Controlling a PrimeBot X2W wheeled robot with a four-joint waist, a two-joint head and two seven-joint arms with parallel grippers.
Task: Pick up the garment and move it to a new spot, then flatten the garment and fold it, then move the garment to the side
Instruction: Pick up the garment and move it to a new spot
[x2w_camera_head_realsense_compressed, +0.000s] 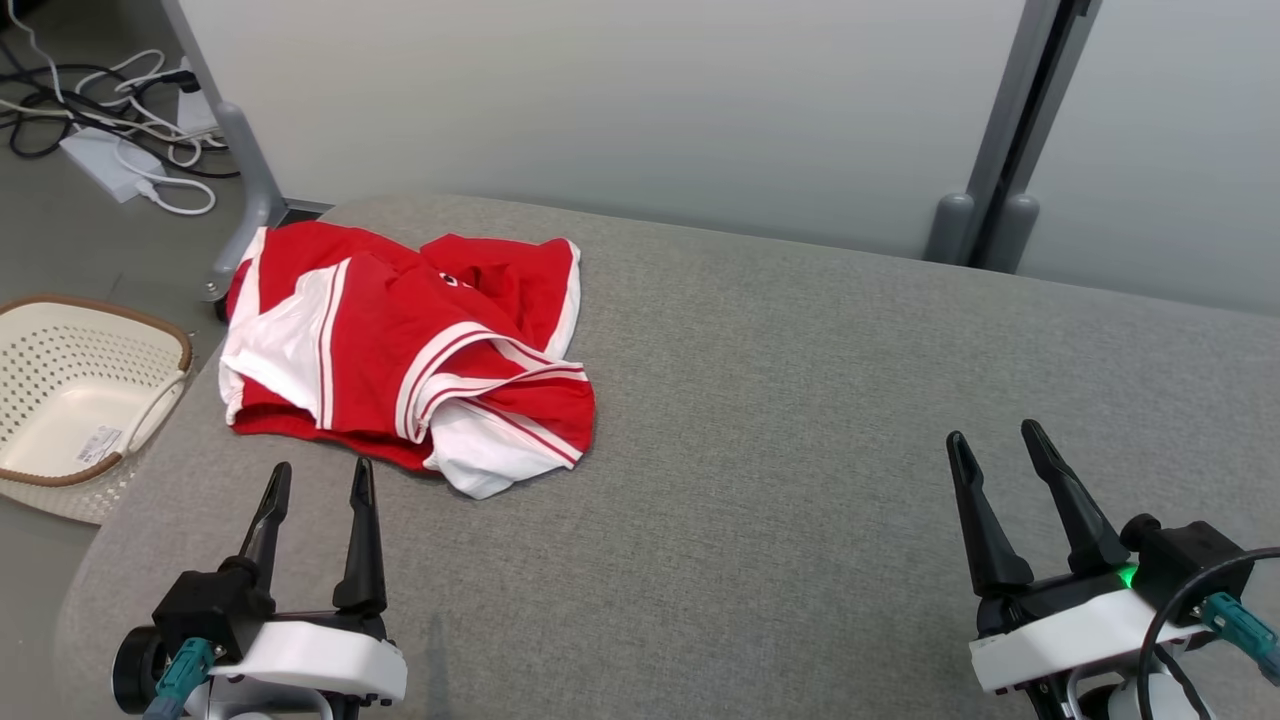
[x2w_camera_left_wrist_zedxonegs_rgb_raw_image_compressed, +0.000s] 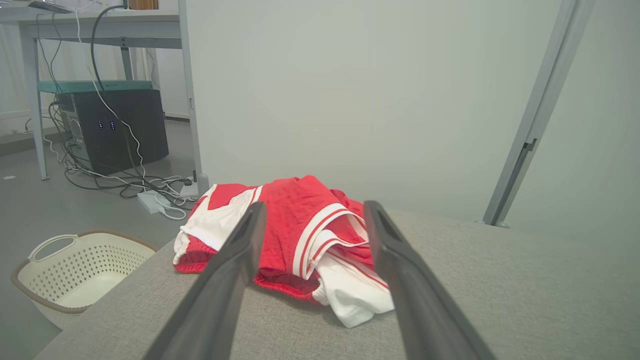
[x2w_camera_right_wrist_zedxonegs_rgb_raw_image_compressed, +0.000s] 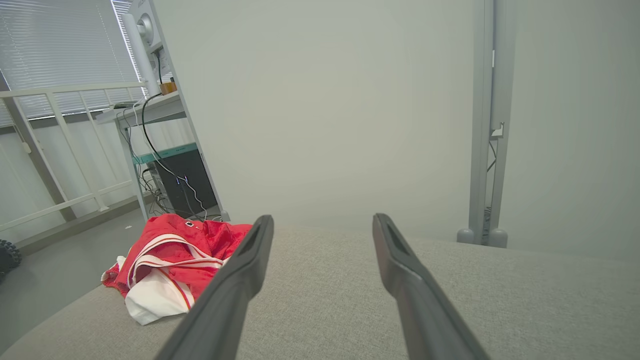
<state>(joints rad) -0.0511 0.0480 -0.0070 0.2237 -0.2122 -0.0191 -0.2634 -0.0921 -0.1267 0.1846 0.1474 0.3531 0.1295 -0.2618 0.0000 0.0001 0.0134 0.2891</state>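
A red garment (x2w_camera_head_realsense_compressed: 400, 350) with white panels and stripes lies crumpled at the far left of the grey padded table (x2w_camera_head_realsense_compressed: 800, 400). My left gripper (x2w_camera_head_realsense_compressed: 320, 478) hovers open just in front of its near edge, fingers pointing at it, nothing between them. In the left wrist view the garment (x2w_camera_left_wrist_zedxonegs_rgb_raw_image_compressed: 300, 235) lies straight ahead beyond the left gripper (x2w_camera_left_wrist_zedxonegs_rgb_raw_image_compressed: 312, 212). My right gripper (x2w_camera_head_realsense_compressed: 995, 438) stands open at the table's near right, far from the cloth. In the right wrist view the garment (x2w_camera_right_wrist_zedxonegs_rgb_raw_image_compressed: 170, 265) sits off to the left of the right gripper (x2w_camera_right_wrist_zedxonegs_rgb_raw_image_compressed: 322, 222).
A cream perforated basket (x2w_camera_head_realsense_compressed: 70, 400) stands on the floor left of the table, also the basket (x2w_camera_left_wrist_zedxonegs_rgb_raw_image_compressed: 70, 270) in the left wrist view. Cables and a power strip (x2w_camera_head_realsense_compressed: 110, 140) lie on the floor behind. A pale partition wall (x2w_camera_head_realsense_compressed: 600, 100) with grey posts backs the table.
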